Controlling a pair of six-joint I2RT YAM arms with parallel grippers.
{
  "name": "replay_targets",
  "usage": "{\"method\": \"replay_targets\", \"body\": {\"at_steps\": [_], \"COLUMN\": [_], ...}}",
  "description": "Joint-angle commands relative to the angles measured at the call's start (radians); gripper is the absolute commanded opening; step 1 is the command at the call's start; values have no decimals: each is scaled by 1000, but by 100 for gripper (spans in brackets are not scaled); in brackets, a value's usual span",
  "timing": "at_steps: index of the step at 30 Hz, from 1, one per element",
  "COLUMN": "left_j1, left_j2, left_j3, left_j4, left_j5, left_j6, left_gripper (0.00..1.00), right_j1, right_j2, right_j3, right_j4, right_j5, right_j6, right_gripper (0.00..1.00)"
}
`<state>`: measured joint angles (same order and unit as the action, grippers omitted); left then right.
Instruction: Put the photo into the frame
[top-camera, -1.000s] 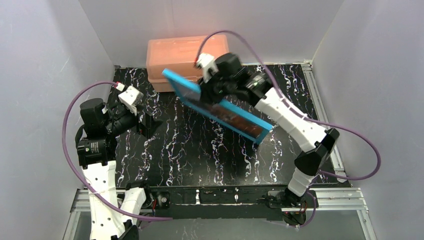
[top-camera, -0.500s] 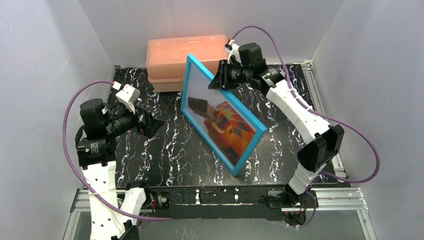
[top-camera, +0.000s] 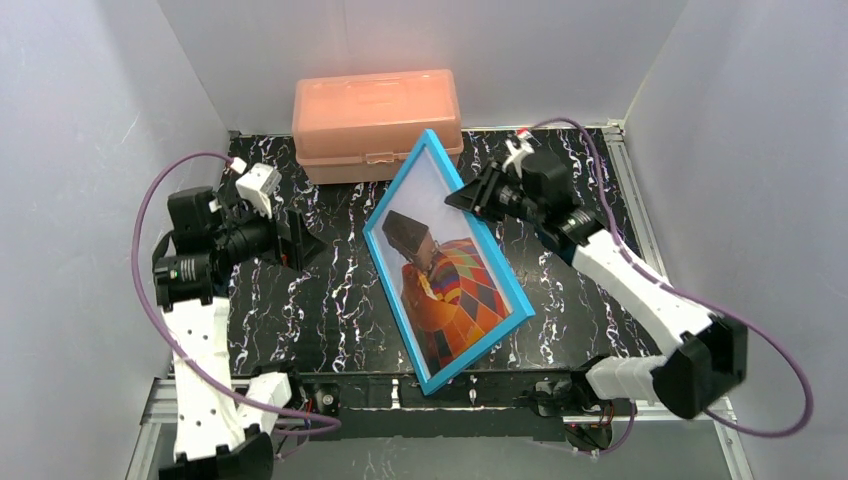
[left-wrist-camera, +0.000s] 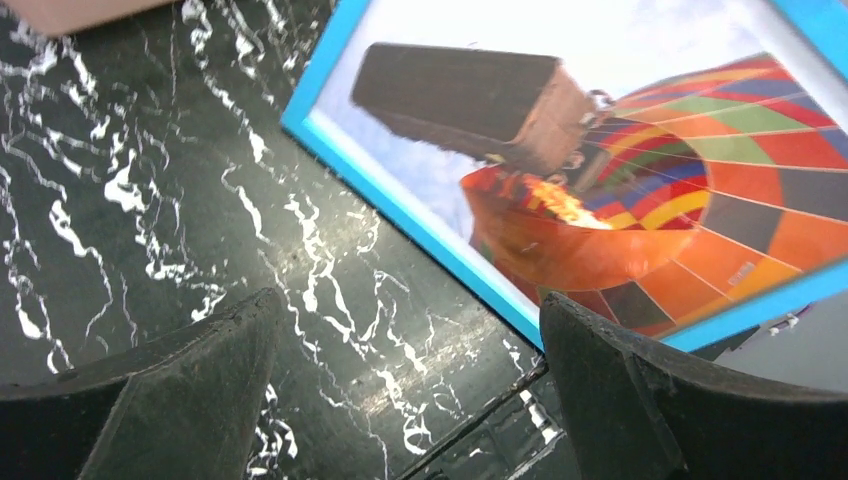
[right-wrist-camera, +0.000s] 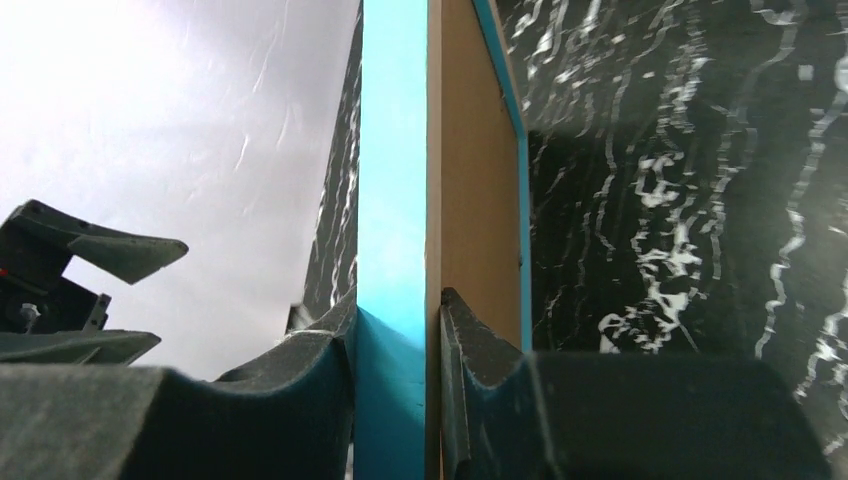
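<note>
Photo (top-camera: 455, 295) showed through the glass of the frame (top-camera: 394, 300), balloon side out, with a brown backing board (right-wrist-camera: 470, 200) closing the rear, so I judged the insertion done. My right gripper (top-camera: 468, 195) was clenched on the frame's upper right edge, holding it tilted over the bench (top-camera: 340, 300), its lower corner near the front edge. My left gripper (top-camera: 300, 243) hung released, well apart. Setting the frame down and letting go seemed all that was left.

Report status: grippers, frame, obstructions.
Right gripper shut on frame edge. Left gripper open, empty. Photo in frame, held tilted. Peach box behind it.
</note>
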<state>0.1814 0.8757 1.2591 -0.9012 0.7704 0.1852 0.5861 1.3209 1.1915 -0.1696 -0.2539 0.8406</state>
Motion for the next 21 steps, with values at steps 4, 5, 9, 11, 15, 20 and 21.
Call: {"method": "replay_targets", "body": {"at_steps": [4, 5, 9, 11, 15, 20, 21], "left_j1": [4, 4, 4, 4, 4, 3, 3], "left_j2": [90, 91, 123, 144, 160, 161, 161], "left_j3": [87, 86, 94, 98, 82, 70, 68], "left_j4": [-179, -183, -219, -236, -226, -210, -208], "left_j5": [-134, -143, -186, -197, -207, -215, -218], "left_j6": [83, 87, 95, 97, 101, 103, 102], "left_gripper": [99, 98, 98, 98, 98, 98, 98], "right_j1": [-25, -31, -60, -73, -114, -176, -190], "right_j2": [-274, -291, -315, -301, -230, -122, -98], "right_j3": [-348, -389, -514, -553, -605, -641, -639], "right_j4": [279, 299, 390, 427, 536, 636, 639], "right_j5": [314, 335, 397, 418, 417, 324, 289], "right_j6": [140, 147, 147, 149, 143, 118, 110], "right_gripper": [7, 8, 10, 11, 13, 23, 26]}}
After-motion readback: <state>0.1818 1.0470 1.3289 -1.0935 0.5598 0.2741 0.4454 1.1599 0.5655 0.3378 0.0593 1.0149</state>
